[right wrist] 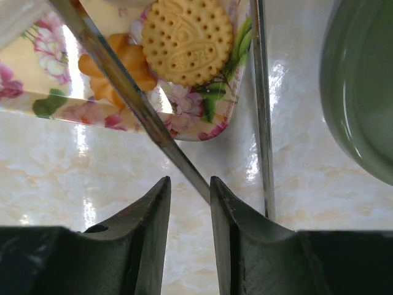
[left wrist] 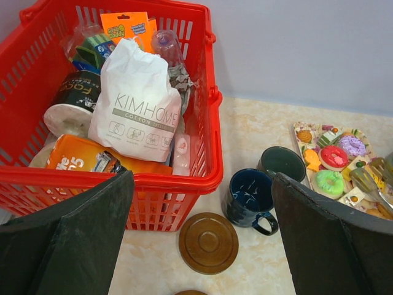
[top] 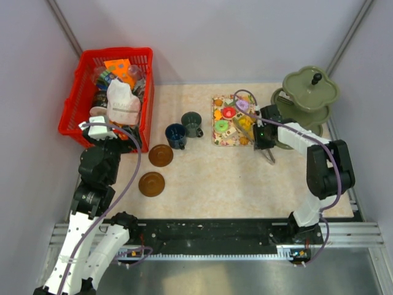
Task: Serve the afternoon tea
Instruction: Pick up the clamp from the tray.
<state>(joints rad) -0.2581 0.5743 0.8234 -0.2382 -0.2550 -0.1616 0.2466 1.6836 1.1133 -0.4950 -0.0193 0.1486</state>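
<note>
The right hand (right wrist: 190, 190) hangs low at the lower right corner of the flowered tray (right wrist: 184, 126). Its fingers are pressed nearly together around one leg of the tongs (right wrist: 123, 86), though I cannot tell whether it truly pinches. Likely it is lining up to move pastries (top: 228, 114) to the stand (top: 310, 89) at upper right. The left hand (left wrist: 199, 184) hovers spread wide beside the red basket (left wrist: 209, 92), facing the navy mug (left wrist: 249, 193), the dark-green mug (left wrist: 282, 163) and the saucers (top: 161, 155) at centre frame. The basket wall crowds it.

red basket (top: 116, 52), navy mug (top: 176, 136), dark-green mug (top: 192, 123), brown saucers (top: 161, 155), olive stand (top: 301, 86), floral tray (right wrist: 190, 120)
</note>
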